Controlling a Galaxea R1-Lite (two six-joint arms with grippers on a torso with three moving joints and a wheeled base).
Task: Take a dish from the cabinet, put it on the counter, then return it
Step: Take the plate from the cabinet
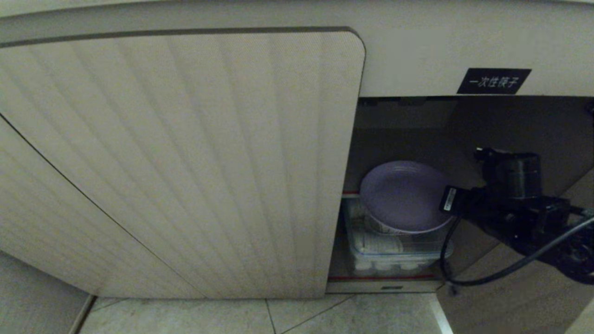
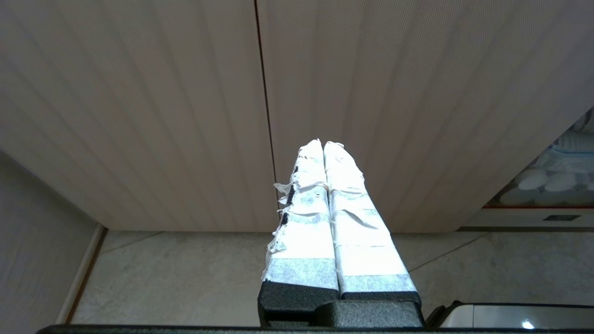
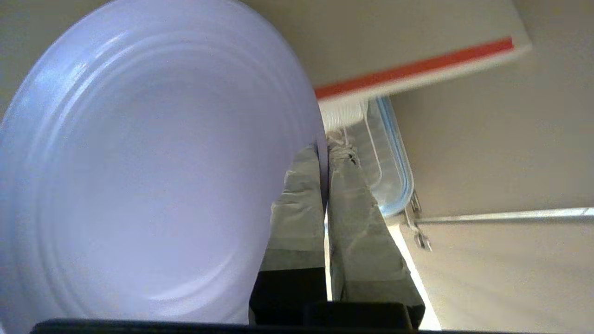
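Observation:
The lavender dish (image 1: 401, 195) hangs tilted inside the open right half of the cabinet (image 1: 185, 162), its face turned outward. My right gripper (image 1: 451, 204) reaches in from the right and is shut on the dish's right rim. In the right wrist view the dish (image 3: 148, 162) fills one side, and its rim is pinched between the taped fingers of the right gripper (image 3: 325, 148). My left gripper (image 2: 323, 144) is parked low in front of the ribbed doors, shut and empty. The counter is out of view.
A clear lidded plastic box (image 1: 394, 250) sits on the cabinet floor just under the dish. An inner shelf edge with a red strip (image 3: 417, 69) is close behind it. The open door (image 1: 519, 297) stands at the right, and a black cable (image 1: 487, 278) loops below my arm. Tiled floor (image 1: 325, 315) lies in front.

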